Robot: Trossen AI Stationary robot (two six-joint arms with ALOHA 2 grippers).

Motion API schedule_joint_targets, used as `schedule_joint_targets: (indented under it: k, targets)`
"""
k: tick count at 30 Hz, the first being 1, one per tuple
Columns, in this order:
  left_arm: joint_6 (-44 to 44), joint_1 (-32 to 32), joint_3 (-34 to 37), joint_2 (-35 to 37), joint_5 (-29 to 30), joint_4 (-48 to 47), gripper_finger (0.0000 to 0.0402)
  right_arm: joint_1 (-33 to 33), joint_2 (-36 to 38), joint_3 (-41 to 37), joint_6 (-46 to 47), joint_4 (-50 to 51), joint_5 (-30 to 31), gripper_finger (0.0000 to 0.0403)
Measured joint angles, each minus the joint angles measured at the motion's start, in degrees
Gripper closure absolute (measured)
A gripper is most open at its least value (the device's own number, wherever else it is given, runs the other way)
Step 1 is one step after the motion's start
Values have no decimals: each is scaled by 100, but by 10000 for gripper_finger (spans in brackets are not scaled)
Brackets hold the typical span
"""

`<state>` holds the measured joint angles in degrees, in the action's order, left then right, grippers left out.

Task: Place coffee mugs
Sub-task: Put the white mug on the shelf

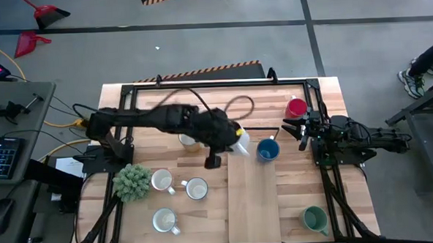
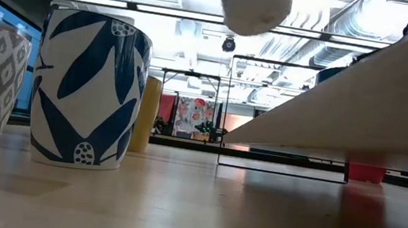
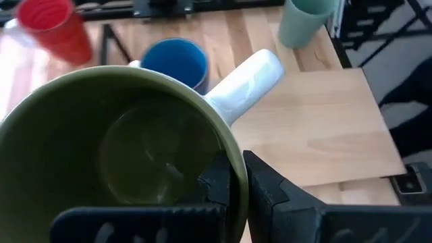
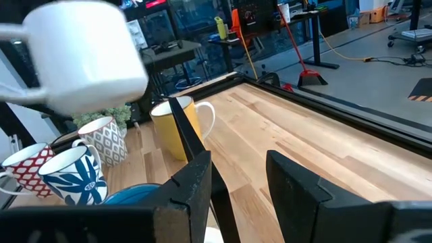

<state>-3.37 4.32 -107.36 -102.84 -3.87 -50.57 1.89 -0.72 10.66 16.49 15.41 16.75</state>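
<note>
Olive green inside, white outside with a white handle: the mug [image 3: 121, 155] hangs above the middle of the table [image 1: 253, 200], its rim pinched between the closed fingers of the left gripper [image 3: 233, 179]; to set it down well, I would lower it level onto bare wood near the blue mug [image 1: 267, 150] without knocking it, and let go only once the base rests flat; the right gripper [image 1: 302, 130] waits with fingers apart by the red mug [image 1: 296, 107].
</note>
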Motion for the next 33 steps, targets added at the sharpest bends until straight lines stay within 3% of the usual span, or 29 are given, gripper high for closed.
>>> schedule_joint_targets:
  k: [15,33]
  targets:
    - [-271,149,1,-770,-108,-220,396,0,-151,5,-2,172,79,277]
    - [-344,225,1,-1469,-34,307,396,2,-191,4,138,154,127,277]
